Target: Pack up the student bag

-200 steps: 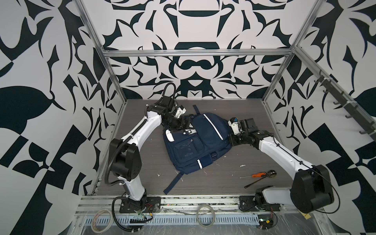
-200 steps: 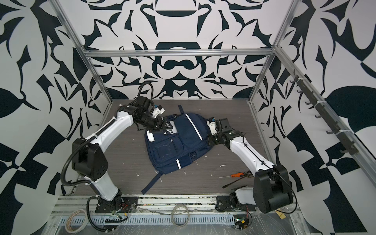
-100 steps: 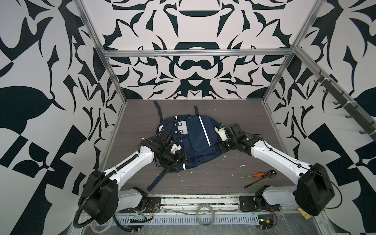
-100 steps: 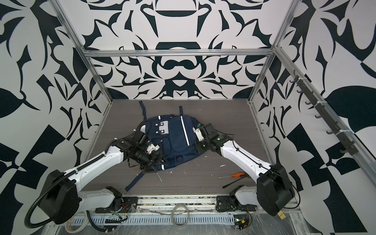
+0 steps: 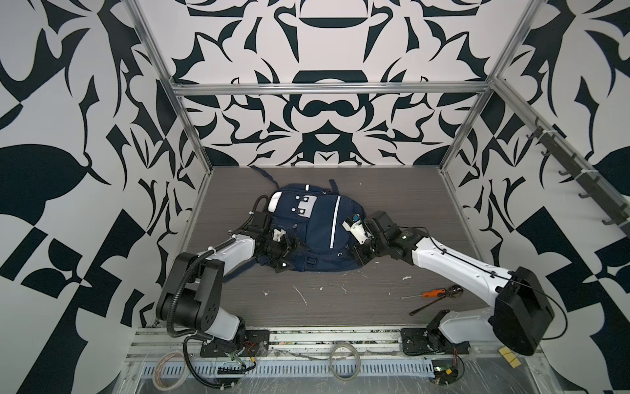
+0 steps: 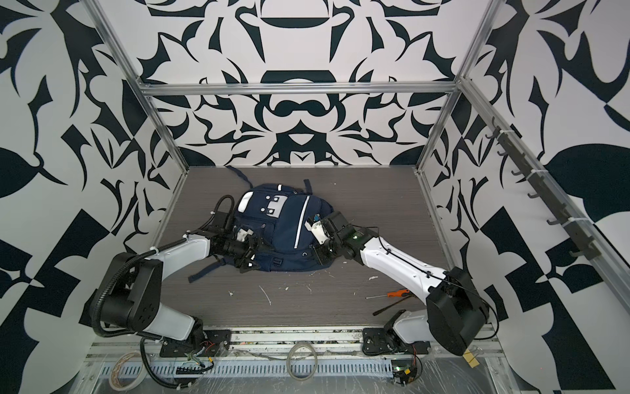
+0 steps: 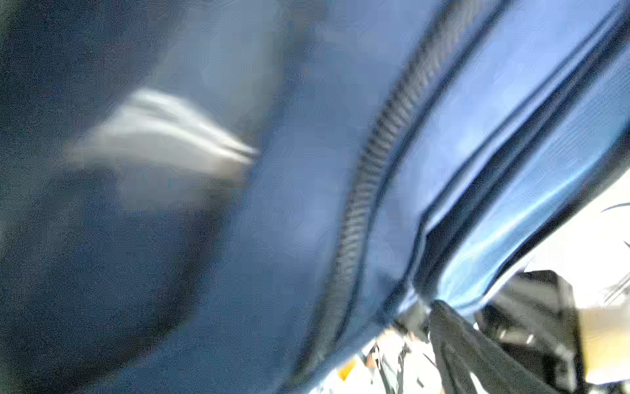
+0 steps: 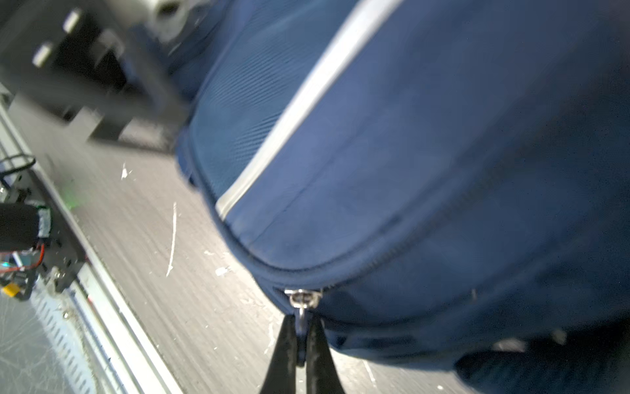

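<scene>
The student bag (image 5: 317, 225) lies front up in mid-table, its grey-white studded patch (image 5: 304, 207) toward the back and a strap (image 5: 238, 269) trailing at the front left. My left gripper (image 5: 284, 250) sits at the bag's front left edge with its jaws spread wide. In the left wrist view blurred navy fabric (image 7: 272, 238) and a zip line fill the frame, and a dark finger shows at the lower right. My right gripper (image 8: 300, 341) is shut on the metal zipper pull (image 8: 301, 300) at the bag's front right rim (image 5: 358, 254).
An orange-handled screwdriver (image 5: 433, 293) and a dark long tool (image 5: 429, 305) lie front right by the right arm. White scraps (image 5: 301, 295) dot the wooden table (image 5: 341, 307). A tape roll (image 5: 168, 373) and a cable loop (image 5: 344, 365) rest on the front rail.
The bag has turned from lying slanted to having its patch at the back. My left arm has swung from the back to the front left. The right gripper stays shut at the bag's right side.
</scene>
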Controlling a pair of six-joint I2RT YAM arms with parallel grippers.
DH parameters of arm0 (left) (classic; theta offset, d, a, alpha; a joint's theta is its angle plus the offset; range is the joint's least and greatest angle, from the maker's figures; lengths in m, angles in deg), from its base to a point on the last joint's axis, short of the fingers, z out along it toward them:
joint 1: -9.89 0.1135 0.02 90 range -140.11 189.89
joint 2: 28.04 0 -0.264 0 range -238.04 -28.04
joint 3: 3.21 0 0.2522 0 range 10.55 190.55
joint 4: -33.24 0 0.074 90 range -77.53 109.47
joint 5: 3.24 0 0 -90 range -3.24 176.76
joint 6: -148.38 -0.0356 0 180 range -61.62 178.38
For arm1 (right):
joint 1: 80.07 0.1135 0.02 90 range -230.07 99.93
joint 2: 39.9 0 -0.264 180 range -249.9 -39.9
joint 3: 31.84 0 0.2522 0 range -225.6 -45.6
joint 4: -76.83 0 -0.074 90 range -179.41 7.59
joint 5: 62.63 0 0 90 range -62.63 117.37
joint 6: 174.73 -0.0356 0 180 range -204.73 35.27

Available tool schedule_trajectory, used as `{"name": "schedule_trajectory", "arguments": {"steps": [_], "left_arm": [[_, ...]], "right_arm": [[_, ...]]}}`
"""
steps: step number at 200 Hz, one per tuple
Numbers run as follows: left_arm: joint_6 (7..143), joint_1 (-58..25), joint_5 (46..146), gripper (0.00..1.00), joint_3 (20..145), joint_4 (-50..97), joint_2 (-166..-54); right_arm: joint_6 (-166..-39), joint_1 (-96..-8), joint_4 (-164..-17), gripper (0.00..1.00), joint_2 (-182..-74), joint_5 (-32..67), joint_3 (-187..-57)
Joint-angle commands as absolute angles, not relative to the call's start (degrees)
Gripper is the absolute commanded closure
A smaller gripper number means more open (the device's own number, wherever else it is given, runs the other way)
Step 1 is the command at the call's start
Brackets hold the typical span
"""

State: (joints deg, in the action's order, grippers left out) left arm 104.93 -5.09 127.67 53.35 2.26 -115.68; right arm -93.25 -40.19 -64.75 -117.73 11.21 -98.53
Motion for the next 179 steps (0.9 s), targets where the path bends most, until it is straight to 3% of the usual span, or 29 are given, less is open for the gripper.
{"name": "schedule_trajectory", "arguments": {"steps": [1, 39, 135, 179], "left_arm": [[102.96, -3.51, 124.17, 0.10, 56.13, 9.97, -119.77], [100.22, -2.92, 122.88, 0.18, 59.30, 12.42, -124.75], [98.36, -0.71, 119.82, 0.19, 57.97, 16.84, -135.26], [96.12, -0.31, 120.07, 0.18, 59.46, 15.52, -137.83]], "right_arm": [[-89.81, -36.73, -58.08, 1.00, -118.42, 10.69, -104.30], [-87.90, -36.28, -54.06, 1.00, -117.69, 15.46, -105.72], [-87.47, -36.89, -32.48, 1.00, -122.61, 47.66, -114.03], [-82.25, -40.31, -30.62, 1.00, -122.79, 53.47, -114.73]]}}
